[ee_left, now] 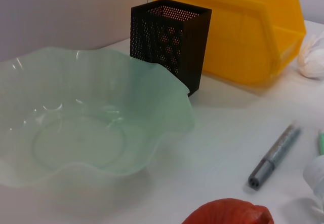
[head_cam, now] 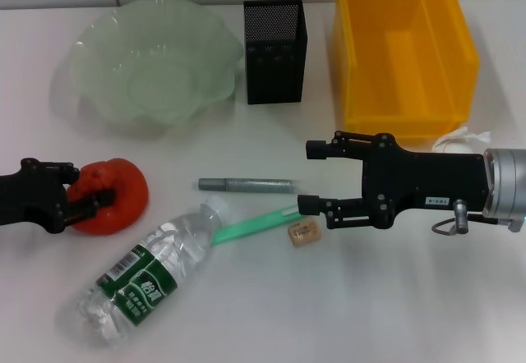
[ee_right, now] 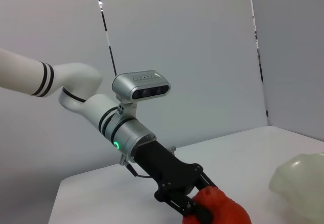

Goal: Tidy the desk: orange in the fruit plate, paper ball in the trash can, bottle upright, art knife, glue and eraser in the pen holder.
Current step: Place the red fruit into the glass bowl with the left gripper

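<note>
Orange (head_cam: 111,199) sits at about nine o'clock on the bench (head_cam: 329,314) in the head view, with the left end effector (head_cam: 86,197) reaching in at a downward slant from the left edge and its black fingers closed on the fruit's near side. The fruit plate (head_cam: 107,43) lies at eleven o'clock, the pen holder (head_cam: 275,51) at twelve, the trash can (head_cam: 403,47) at one. The right end effector (head_cam: 311,176) stretches in horizontally from three o'clock, its two fingers spread apart with nothing between them, the lower tip just beside the eraser (head_cam: 302,234). A grey pen-like stick (head_cam: 245,185) and a green-handled tool (head_cam: 255,224) lie near the centre; which is glue or knife is unclear. The bottle (head_cam: 144,277) lies on its side at seven o'clock. The paper ball (head_cam: 457,141) is partly hidden behind the right arm.

The left wrist view shows the plate (ee_left: 167,97), holder (ee_left: 169,41), can (ee_left: 243,36), stick (ee_left: 273,155) and paper ball (ee_left: 312,57); the orange (ee_left: 228,213) is cut off at the frame edge.

Only the right wrist view shows the whole left arm, bent and sloping down to its end effector (ee_right: 200,209) clamped on the orange (ee_right: 225,211), with a plate edge (ee_right: 298,183) nearby.
</note>
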`<action>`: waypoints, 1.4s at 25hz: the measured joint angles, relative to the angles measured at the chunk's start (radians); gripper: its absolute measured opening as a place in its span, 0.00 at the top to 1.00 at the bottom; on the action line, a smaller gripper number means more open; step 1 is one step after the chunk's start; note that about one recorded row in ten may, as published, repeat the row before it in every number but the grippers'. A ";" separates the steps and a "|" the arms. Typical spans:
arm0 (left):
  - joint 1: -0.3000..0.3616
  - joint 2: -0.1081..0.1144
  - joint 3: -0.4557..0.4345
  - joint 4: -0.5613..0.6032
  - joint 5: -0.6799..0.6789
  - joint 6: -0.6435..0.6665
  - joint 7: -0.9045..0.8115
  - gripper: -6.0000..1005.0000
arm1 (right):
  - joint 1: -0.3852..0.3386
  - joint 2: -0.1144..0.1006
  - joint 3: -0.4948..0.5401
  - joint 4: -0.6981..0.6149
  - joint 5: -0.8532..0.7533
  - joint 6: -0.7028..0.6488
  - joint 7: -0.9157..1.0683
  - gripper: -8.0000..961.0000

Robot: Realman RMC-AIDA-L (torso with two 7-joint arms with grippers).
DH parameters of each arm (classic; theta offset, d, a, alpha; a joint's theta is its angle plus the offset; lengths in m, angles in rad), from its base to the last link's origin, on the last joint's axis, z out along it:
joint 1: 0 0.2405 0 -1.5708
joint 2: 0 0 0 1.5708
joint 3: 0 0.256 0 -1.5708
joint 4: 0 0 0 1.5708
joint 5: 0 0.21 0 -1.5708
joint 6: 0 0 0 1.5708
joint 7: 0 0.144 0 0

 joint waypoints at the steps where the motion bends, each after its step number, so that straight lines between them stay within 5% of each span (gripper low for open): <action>1: -0.001 0.000 -0.001 0.000 0.000 0.001 -0.001 0.37 | 0.000 0.000 0.000 0.000 0.000 0.000 0.000 0.15; 9: -0.006 0.000 -0.061 0.029 -0.026 0.108 -0.006 0.67 | -0.001 0.001 0.000 0.000 0.002 0.002 0.000 0.15; 16: -0.013 -0.011 -0.139 0.025 -0.246 0.228 0.003 0.80 | -0.003 0.002 0.000 0.000 0.002 0.002 0.000 0.15; 22: -0.053 -0.085 -0.136 -0.005 -0.381 0.041 0.047 0.85 | -0.001 0.003 0.003 0.001 0.004 0.008 0.001 0.15; 35: -0.204 -0.094 -0.133 -0.284 -0.536 -0.296 0.180 0.92 | -0.003 0.006 0.009 0.007 0.008 0.016 0.002 0.15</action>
